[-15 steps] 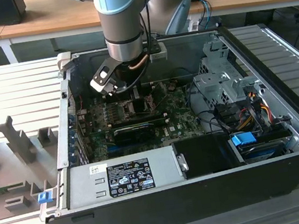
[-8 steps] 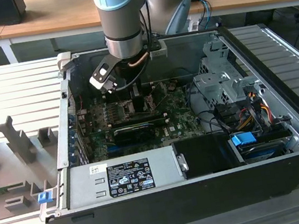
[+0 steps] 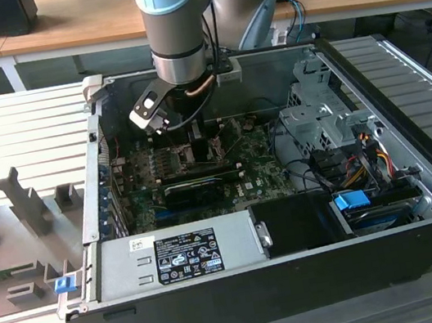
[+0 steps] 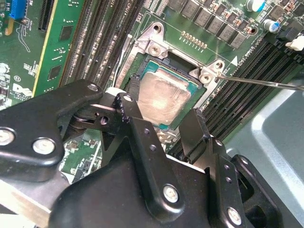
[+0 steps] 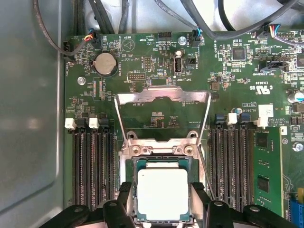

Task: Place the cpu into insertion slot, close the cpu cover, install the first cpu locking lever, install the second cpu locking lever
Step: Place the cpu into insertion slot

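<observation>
Silver cpu [image 5: 163, 194] sat in insertion slot [image 5: 161, 163] between parted, empty gripper [image 5: 161, 187] fingers; exterior view: black card [image 3: 196, 188] at gripper's 6 o'clock.

An open black computer case [image 3: 247, 297] holds a silver power supply [image 3: 174, 255] and a green board [image 5: 237, 90] with a coin battery [image 5: 105, 63].

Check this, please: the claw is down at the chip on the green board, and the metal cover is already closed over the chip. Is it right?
Not fully. The claw is down at the chip on the green board, but the metal cover is open, swung back away from the chip, as the first wrist view shows.
</observation>
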Controlling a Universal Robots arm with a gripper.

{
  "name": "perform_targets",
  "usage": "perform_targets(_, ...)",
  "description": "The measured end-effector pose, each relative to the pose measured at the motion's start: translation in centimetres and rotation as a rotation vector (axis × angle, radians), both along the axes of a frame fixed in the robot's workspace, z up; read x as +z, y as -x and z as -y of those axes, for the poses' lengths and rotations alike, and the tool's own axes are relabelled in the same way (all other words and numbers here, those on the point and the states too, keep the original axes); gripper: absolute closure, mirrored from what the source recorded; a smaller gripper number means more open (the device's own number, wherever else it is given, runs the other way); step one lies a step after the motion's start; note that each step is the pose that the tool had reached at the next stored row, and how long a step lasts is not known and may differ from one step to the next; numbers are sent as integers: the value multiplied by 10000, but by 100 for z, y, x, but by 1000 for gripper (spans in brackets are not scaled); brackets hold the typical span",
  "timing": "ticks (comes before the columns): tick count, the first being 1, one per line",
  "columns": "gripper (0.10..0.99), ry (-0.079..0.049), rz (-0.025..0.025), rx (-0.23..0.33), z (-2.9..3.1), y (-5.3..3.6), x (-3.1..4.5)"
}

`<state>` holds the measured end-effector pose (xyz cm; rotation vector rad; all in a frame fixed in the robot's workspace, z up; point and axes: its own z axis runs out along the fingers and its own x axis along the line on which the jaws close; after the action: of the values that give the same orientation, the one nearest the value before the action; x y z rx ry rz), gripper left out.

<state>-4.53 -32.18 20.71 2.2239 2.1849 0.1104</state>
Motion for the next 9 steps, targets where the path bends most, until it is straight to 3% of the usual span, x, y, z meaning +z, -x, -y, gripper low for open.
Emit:
perform_targets(5,482,1,-34,-1,0,0,95)
perform_targets(6,502,4,-48,1,5,-3,98)
perform_targets(8,627,6,-57,0,18,-4,98)
perform_targets(9,627,5,-57,0,24,-5,98)
